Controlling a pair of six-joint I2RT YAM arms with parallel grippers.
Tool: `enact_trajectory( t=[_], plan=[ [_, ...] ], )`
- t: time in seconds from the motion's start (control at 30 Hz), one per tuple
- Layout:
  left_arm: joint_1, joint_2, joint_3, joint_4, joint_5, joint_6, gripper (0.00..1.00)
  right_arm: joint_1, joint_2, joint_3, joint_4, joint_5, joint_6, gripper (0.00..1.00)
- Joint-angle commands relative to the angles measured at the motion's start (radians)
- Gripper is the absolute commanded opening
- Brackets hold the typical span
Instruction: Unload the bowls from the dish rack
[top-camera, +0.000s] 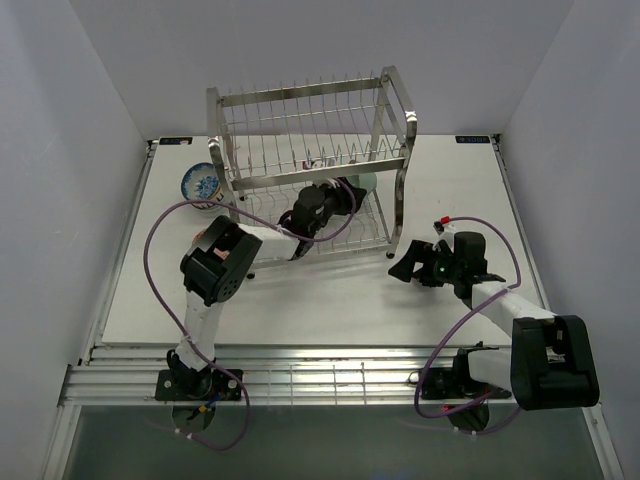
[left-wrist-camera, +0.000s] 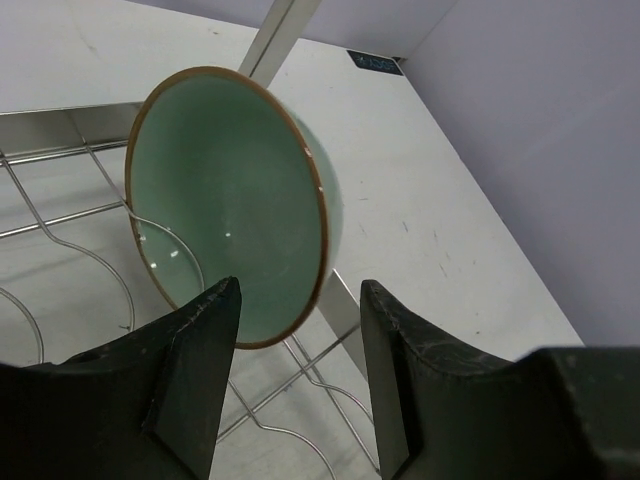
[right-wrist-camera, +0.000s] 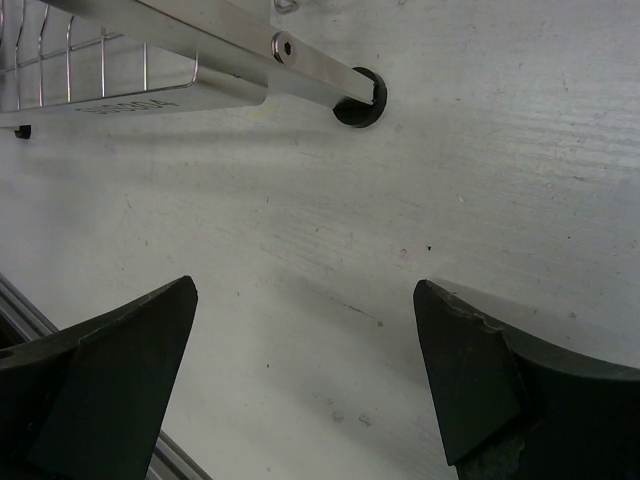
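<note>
Nearest thing in the left wrist view is the left tool (left-wrist-camera: 300, 288) at the bottom of the frame. Its two fingers are spread, nothing pinched. The low edge of the green bowl (left-wrist-camera: 230, 200) sits right in that gap. I can't tell if either finger is actually touching it.

The bowl fills the middle-left of the frame. It stands on edge in the wire slots of the dish rack (top-camera: 409, 130), lower tier, with the hollow side facing the camera.

My take on handling: glazed ceramic, so it's stiff, a bit heavy for its size, slick, and it'll chip if it bangs the wires. I'd pinch the wall just inside the brown rim, one finger in the hollow and one on the outside. Squeeze firm enough that the glaze doesn't slide, then lift it straight up out of the slot.

The right tool (right-wrist-camera: 305, 288) hangs with its fingers wide apart over bare tabletop (right-wrist-camera: 300, 220), holding nothing. A rack foot (right-wrist-camera: 358, 100) shows at the top middle.

Farther back, in the upper left of the overhead view, a blue-and-white bowl (top-camera: 203, 184) sits on the tabletop just beside the rack.
</note>
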Motion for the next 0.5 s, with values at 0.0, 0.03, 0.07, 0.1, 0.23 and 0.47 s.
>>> enact_trajectory(
  t=[0.0, 0.03, 0.07, 0.1, 0.23, 0.47],
  plan=[
    [0.012, 0.027, 0.065, -0.005, 0.004, 0.009, 0.62, 0.003, -0.003, 0.015, 0.037, -0.015, -0.006, 0.94],
    [0.013, 0.038, 0.078, -0.005, 0.009, 0.007, 0.62, 0.003, 0.0, 0.013, 0.04, -0.015, -0.006, 0.94],
    [0.015, 0.047, 0.101, -0.005, 0.017, 0.0, 0.61, 0.003, 0.002, 0.012, 0.04, -0.015, -0.006, 0.94],
    [0.017, 0.067, 0.113, -0.004, 0.044, -0.006, 0.62, 0.003, 0.005, 0.013, 0.04, -0.015, -0.006, 0.94],
    [0.017, 0.123, 0.182, 0.007, 0.132, -0.023, 0.61, 0.003, 0.011, 0.013, 0.045, -0.016, -0.006, 0.94],
    [0.021, 0.186, 0.243, -0.009, 0.135, -0.069, 0.58, 0.003, 0.009, 0.015, 0.04, -0.002, -0.01, 0.94]
  ],
)
